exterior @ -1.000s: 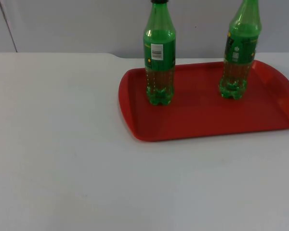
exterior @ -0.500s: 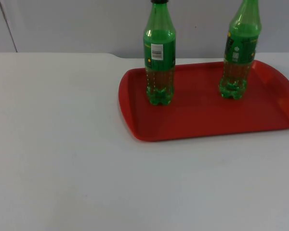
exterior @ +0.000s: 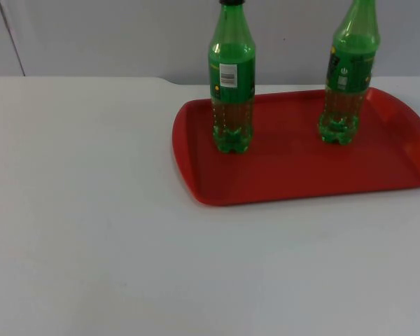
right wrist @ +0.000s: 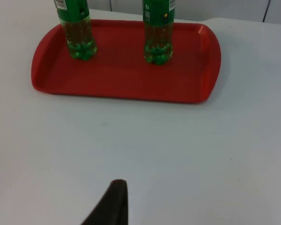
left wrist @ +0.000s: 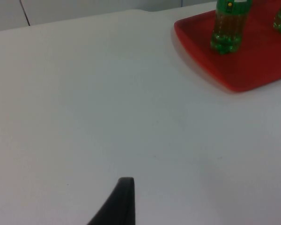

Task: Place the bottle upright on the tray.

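Nothing had shifted since the earlier top-view frames: both bottles and the tray kept their places. A white table top [exterior: 91, 231] ran back to a grey partition wall [exterior: 112, 35], where a thin dark seam crossed the wall panel at the far left. On the table's right half lay a red tray [exterior: 294, 175] with a raised rim and rounded corners, its long side roughly parallel to the wall.

Two green bottles stood upright on the tray, well apart. The left bottle [exterior: 232, 84] stood near the tray's left end, bearing a green label with a white barcode patch and a dark cap. The right bottle [exterior: 346, 77] stood nearer the tray's far edge, its label facing the camera. Each held a brownish band of liquid above a green base.

In the left wrist view, one black fingertip of the left gripper [left wrist: 116, 204] hung over bare table, well apart from the tray, with nothing in its grasp; how wide it stood cannot be told. In the right wrist view, the right gripper [right wrist: 110, 204] likewise hung over bare table short of the tray's near rim, grasping nothing, its spread not discernible.
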### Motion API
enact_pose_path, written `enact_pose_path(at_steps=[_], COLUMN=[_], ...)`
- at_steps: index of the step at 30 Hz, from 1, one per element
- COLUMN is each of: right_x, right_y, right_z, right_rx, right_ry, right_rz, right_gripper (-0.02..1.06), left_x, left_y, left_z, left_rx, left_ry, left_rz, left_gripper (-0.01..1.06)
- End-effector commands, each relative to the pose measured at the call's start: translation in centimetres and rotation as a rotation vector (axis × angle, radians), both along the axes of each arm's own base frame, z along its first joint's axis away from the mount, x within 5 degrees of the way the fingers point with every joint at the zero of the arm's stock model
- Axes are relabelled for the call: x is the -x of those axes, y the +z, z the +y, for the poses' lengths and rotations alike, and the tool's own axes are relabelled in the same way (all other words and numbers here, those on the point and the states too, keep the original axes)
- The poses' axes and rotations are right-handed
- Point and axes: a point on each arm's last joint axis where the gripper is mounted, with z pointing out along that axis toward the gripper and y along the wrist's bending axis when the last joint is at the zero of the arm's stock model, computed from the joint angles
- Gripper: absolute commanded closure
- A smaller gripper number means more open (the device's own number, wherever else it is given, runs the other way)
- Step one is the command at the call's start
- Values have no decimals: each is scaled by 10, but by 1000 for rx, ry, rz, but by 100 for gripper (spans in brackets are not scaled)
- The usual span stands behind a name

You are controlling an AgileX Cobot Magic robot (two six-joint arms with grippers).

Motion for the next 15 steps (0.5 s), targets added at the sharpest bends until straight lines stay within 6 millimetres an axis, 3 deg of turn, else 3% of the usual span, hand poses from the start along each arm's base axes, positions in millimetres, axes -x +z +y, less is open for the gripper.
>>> enact_pose_path(at_steps=[1, 15], right_x=[0, -1], right_y=[-1, -1], right_z=[0, 1], right_rx=[-3, -3], right_ry=[-2, -108], right_rz=[1, 0], right_gripper=[-1, -1], left_x=[0, 0], left_y=[-1, -1], left_z=[0, 0], left_rx=[0, 0], left_ry=[2, 2], left_rz=[-1, -1], left_gripper=[0, 0])
